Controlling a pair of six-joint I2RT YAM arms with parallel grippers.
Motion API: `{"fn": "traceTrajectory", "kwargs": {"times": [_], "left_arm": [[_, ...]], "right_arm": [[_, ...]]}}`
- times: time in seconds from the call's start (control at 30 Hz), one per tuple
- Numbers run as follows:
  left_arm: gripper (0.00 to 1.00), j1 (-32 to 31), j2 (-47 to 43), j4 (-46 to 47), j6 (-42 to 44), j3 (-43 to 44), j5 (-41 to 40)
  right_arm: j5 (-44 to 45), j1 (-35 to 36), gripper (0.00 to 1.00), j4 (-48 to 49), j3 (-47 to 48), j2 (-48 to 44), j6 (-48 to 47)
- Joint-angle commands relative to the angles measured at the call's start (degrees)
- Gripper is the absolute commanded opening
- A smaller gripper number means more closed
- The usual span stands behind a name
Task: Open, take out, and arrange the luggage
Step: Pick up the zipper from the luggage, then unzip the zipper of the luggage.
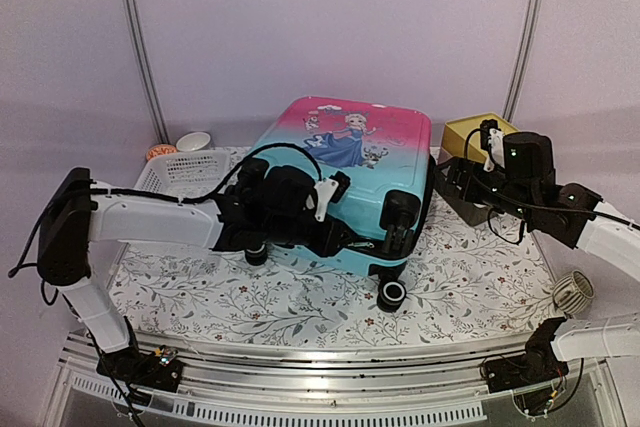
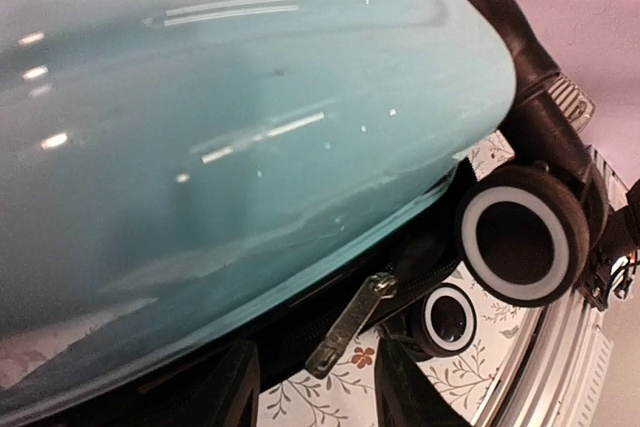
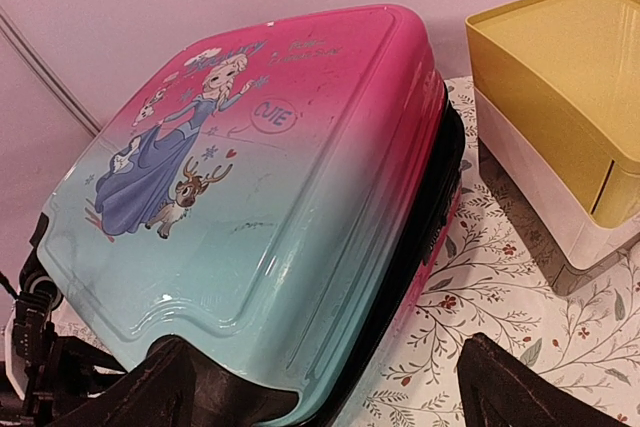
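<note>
The luggage (image 1: 350,177) lies flat in the middle of the table, pink at the far end and turquoise at the near end, with its zipper band shut. My left gripper (image 1: 335,237) is at its near edge by the wheels (image 2: 522,245). In the left wrist view the metal zipper pull (image 2: 350,335) hangs between the fingers of the left gripper (image 2: 318,379), which stand apart from it. My right gripper (image 3: 350,397) is open, raised at the right side of the luggage (image 3: 250,197), its left finger over the turquoise corner.
A yellow-topped drawer box (image 1: 480,130) stands right of the suitcase, close behind the right wrist. At the back left are a white perforated basket (image 1: 180,172), a small bowl (image 1: 193,141) and an orange object (image 1: 160,152). A round ribbed item (image 1: 573,292) sits at the right edge.
</note>
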Motion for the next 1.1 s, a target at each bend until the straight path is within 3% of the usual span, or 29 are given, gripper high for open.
{"fn": "traceTrajectory", "kwargs": {"times": [0.0, 0.47, 0.7, 0.77, 0.9, 1.07], "left_arm": [[0.41, 1.88, 1.81, -2.58, 1.95, 2.48, 3.87], [0.32, 1.91, 5.1, -3.93, 4.07, 4.68, 8.01], [0.17, 0.87, 6.5, -5.86, 5.88, 6.08, 6.58], [0.16, 0.21, 6.87, -6.99, 6.5, 6.5, 4.82], [0.0, -1.16, 7.17, -9.16, 7.42, 7.09, -0.58], [0.0, -4.45, 4.71, -10.39, 7.98, 5.21, -11.98]], "right_arm": [[-0.37, 0.31, 0.93, 0.27, 0.38, -0.5, -0.5], [-0.2, 0.31, 0.93, 0.03, 0.48, -0.41, -0.48], [-0.08, 0.3, 0.93, 0.03, 0.57, -0.23, -0.39], [-0.09, 0.31, 0.93, 0.02, 0.61, -0.23, -0.44], [-0.04, 0.31, 0.93, 0.03, 0.72, 0.02, -0.4], [-0.35, 0.31, 0.93, 0.03, 0.87, 0.37, -0.48]]}}
